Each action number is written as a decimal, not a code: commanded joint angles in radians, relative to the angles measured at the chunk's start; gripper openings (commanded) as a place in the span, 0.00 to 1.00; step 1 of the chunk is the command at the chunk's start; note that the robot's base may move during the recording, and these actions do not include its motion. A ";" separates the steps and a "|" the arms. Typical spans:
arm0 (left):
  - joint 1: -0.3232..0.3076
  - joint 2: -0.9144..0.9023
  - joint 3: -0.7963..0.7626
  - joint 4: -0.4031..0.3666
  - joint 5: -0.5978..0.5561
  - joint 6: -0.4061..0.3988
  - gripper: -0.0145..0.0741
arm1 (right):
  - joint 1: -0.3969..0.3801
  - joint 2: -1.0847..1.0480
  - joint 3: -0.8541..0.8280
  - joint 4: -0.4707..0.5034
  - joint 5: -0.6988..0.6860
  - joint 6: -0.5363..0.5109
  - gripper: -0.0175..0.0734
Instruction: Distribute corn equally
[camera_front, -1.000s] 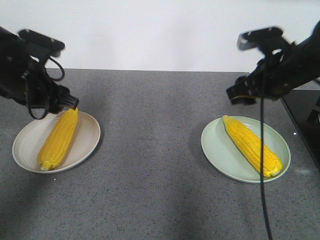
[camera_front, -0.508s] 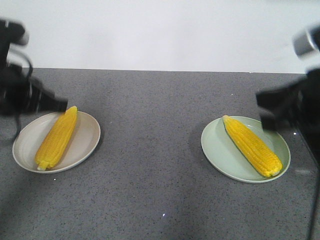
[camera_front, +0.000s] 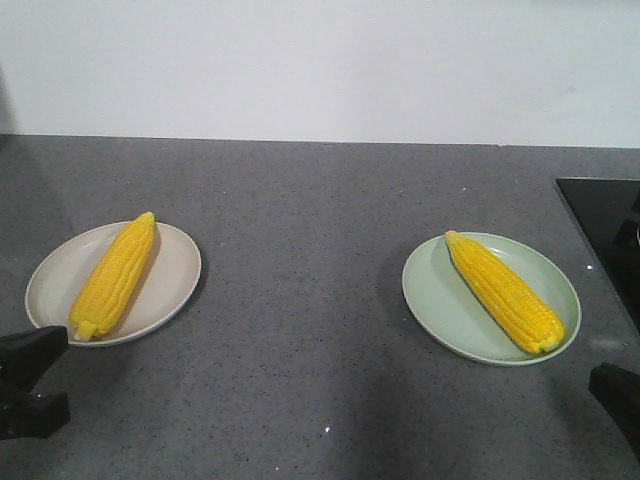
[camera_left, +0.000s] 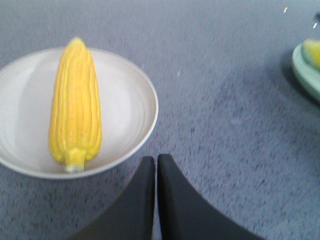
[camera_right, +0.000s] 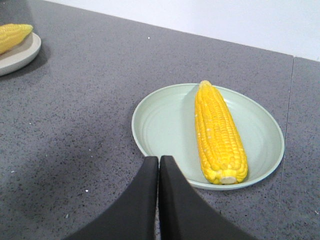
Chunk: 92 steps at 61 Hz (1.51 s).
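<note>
One yellow corn cob (camera_front: 112, 277) (camera_left: 75, 102) lies on a beige plate (camera_front: 170, 282) (camera_left: 127, 105) at the left. Another corn cob (camera_front: 505, 291) (camera_right: 219, 132) lies on a pale green plate (camera_front: 440, 300) (camera_right: 162, 122) at the right. My left gripper (camera_left: 155, 159) is shut and empty, hovering just outside the beige plate's near left rim. The right gripper (camera_right: 158, 159) is also shut and empty, just outside the near right rim of the green plate. In the front view only dark arm parts (camera_front: 30, 385) show at the bottom corners.
The plates rest on a grey speckled counter (camera_front: 300, 300) backed by a white wall (camera_front: 320, 60). A black hob surface (camera_front: 605, 215) sits at the right edge. The green plate's edge (camera_left: 306, 67) shows at the far right of the left wrist view.
Both arms have pulled back from above the plates, down toward the near edge and almost out of the front view. Both cobs lie where they were.
</note>
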 joint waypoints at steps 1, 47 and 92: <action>-0.002 -0.026 -0.025 -0.015 -0.103 -0.001 0.15 | -0.007 -0.004 -0.024 0.020 -0.073 0.000 0.18; 0.016 -0.069 0.008 0.083 -0.108 0.019 0.16 | -0.007 -0.004 -0.024 0.020 -0.073 0.000 0.18; 0.347 -0.736 0.404 0.144 -0.190 -0.031 0.16 | -0.007 -0.004 -0.024 0.020 -0.073 0.000 0.18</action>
